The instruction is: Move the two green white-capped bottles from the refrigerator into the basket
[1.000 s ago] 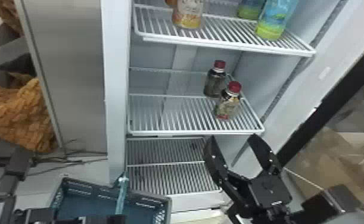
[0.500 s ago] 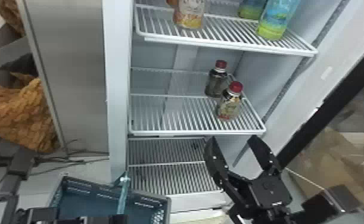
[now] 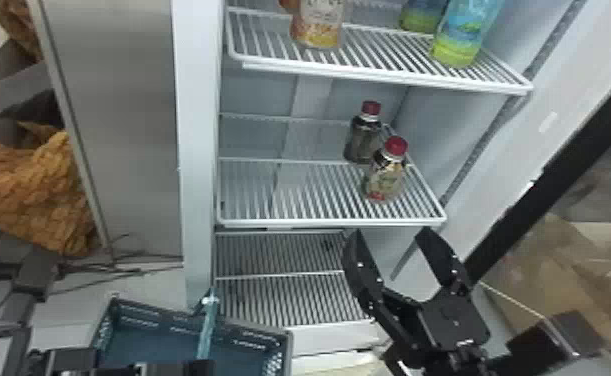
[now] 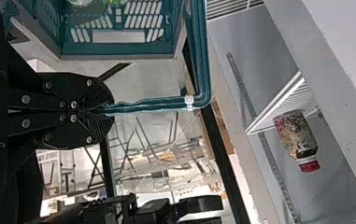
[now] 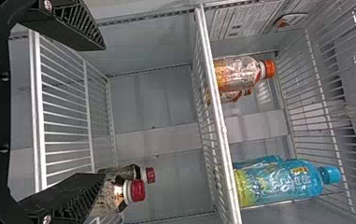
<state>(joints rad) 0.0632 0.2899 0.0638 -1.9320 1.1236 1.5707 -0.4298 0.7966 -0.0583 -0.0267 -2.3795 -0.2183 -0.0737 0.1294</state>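
Left pincer (image 4: 108,109) is closed on the handle (image 4: 157,103), presumably steadying the basket (image 4: 119,50); right pincer (image 3: 390,231) stands open, empty, before the refrigerator (image 3: 198,150), free, I judge, for fetching.

Looks past the parted right gripper (image 3: 390,235) at two red-capped bottles (image 5: 138,190), to the right on one shelf (image 5: 38,116); on the shelf above (image 5: 228,163), finds orange-capped bottles (image 5: 236,74) left, blue bottles (image 5: 283,184) right.
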